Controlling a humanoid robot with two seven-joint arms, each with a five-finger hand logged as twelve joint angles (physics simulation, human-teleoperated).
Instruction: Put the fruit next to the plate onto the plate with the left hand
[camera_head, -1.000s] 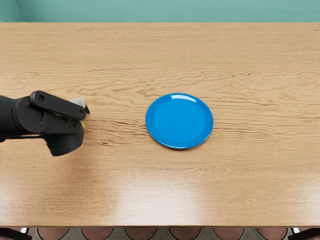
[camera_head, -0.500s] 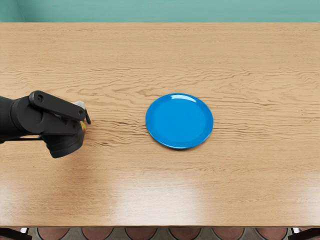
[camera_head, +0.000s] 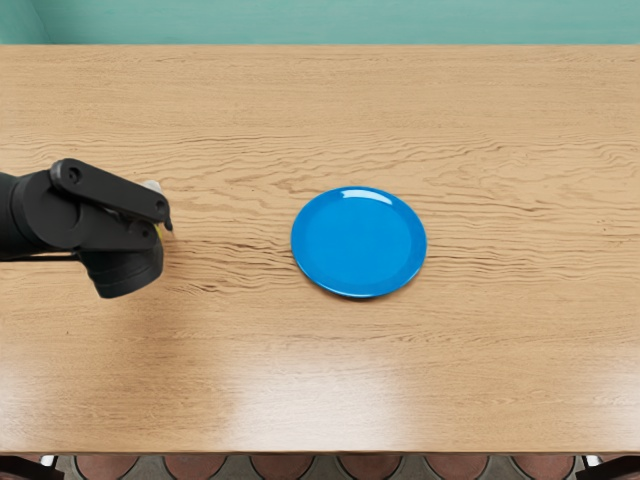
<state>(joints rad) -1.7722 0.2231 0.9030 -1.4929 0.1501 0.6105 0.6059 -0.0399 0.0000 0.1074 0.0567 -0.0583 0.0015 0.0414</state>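
A round blue plate (camera_head: 358, 241) lies flat near the middle of the wooden table (camera_head: 320, 380). My black left hand (camera_head: 148, 228) reaches in from the left edge, well to the left of the plate. Its fingers are curled around the fruit (camera_head: 158, 232). Only a thin yellow sliver of the fruit shows at the hand's right edge; the rest is hidden by the palm and fingers. A pale fingertip (camera_head: 152, 186) peeks out above the thumb bar. Nothing lies on the plate.
The table's front edge runs along the bottom of the view, with a teal wall behind the far edge. Bare wood separates the hand from the plate.
The left hand has shifted slightly up and to the left, and the yellow sliver has moved with it. The plate has not moved.
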